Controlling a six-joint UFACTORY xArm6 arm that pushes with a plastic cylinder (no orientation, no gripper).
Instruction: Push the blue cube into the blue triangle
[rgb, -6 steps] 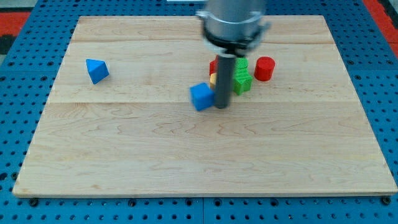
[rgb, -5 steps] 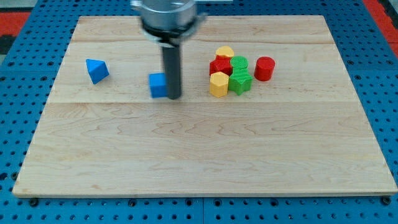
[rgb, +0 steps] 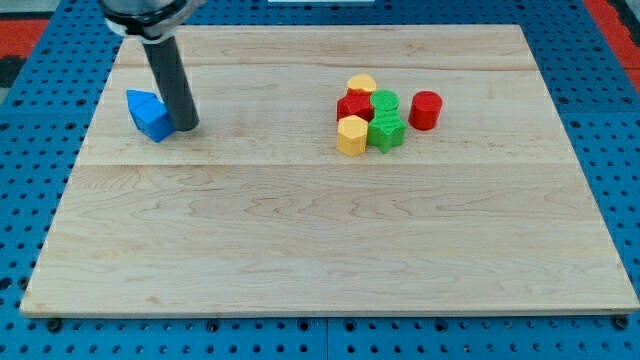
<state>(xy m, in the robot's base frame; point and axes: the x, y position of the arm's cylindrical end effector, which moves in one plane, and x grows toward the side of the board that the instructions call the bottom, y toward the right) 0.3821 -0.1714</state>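
Small blue cube (rgb: 157, 122) is seen pressed against small blue triangle block (rgb: 140, 101) at the wooden desk's (rgb: 320, 240) upper left, my tip (rgb: 186, 128) touching the cube's right side; no jaws fitted; task judged essentially done.
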